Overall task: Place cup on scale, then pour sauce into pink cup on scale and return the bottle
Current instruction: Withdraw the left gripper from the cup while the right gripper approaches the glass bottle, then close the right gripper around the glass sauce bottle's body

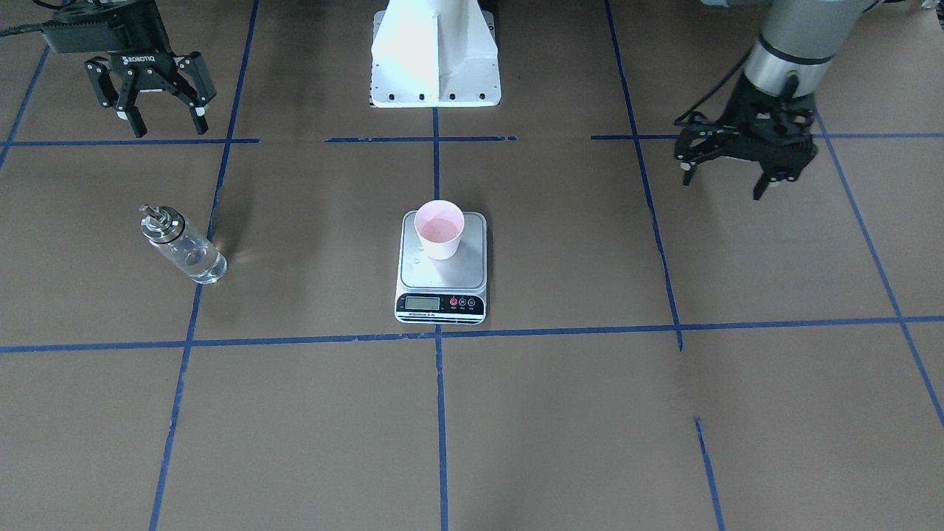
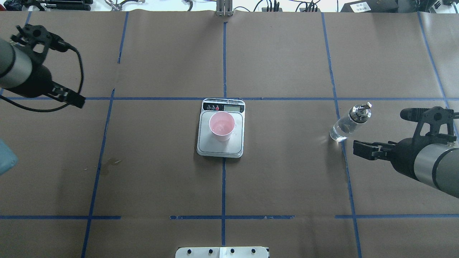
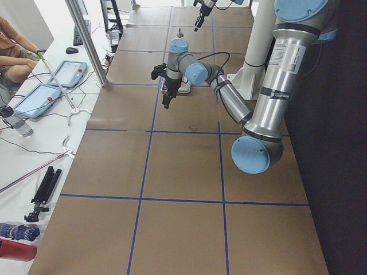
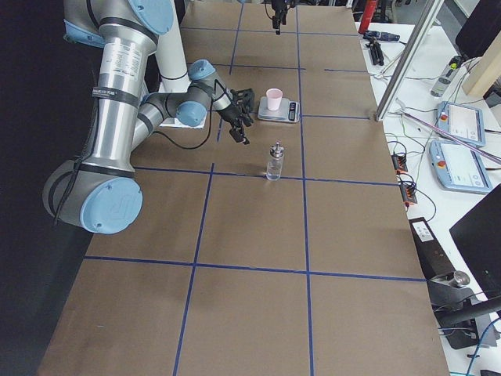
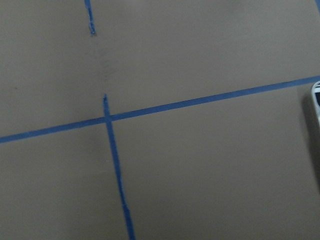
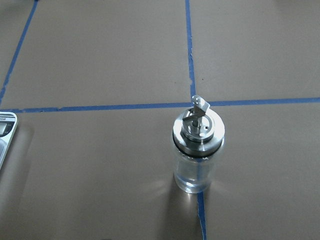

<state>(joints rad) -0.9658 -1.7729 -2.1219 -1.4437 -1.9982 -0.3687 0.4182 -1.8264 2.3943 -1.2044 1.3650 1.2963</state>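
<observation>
— Over toward the table's right end, about midway between the robot's edge and ours, that bottle [image 1: 184, 247] stands on a blue tape line [image 2: 344, 168]. Is anything holding it?

— No. The right gripper [image 1: 168, 122] hangs near it on the robot's side, jaws spread, nothing between them. The left gripper [image 1: 723, 184] is well off toward the left end, also spread and empty.

— And the cup [image 1: 439, 230]?

— It is upright, mouth up, on the scale [image 1: 442, 276] in the middle of the table. It sits near the middle of the platform. I cannot tell whether there is sauce in it.

— What worries you from here?

— The bottle is tall, narrow and made of smooth glass. A finger clipping it on approach would likely topple it, and a grip high at the cap [image 6: 198, 132] could let the body swing. The cup also looks light and narrow, so I think a tilt begun off-centre would spill onto the platform. A knock from the spout [image 6: 199, 107] could push the cup over.

— Which way does the bottle point?

— Its long axis is vertical, cap up. The spout seems to lean away from the scale, toward the right end, though it is too small to be sure. If so, I think the wrist must turn it round before tipping.
</observation>
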